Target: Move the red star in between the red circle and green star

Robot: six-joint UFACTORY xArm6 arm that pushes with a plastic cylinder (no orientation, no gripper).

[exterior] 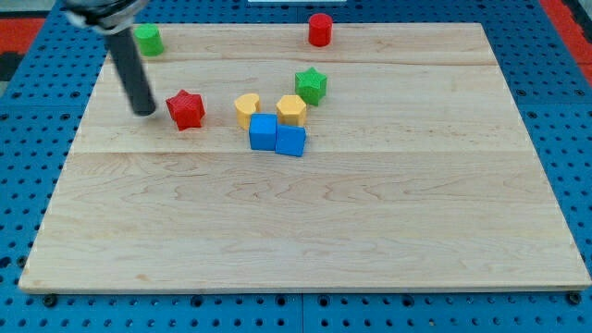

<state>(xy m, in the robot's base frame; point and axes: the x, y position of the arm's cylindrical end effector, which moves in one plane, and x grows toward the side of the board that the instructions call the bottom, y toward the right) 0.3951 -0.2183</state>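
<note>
My tip (145,111): a bare rod end on the bench (305,231); no claw shows.
Red star (186,109): just to my tip's right.
Red circle (320,30): far up-right.
Green star (312,86): well right, slightly above.

This looks like a robotics lab bench. A pale wooden board (305,231) lies on a blue perforated mounting plate (28,102) with regular rows of holes, and small coloured test blocks sit on the board beneath a dark rod (129,69).
</note>
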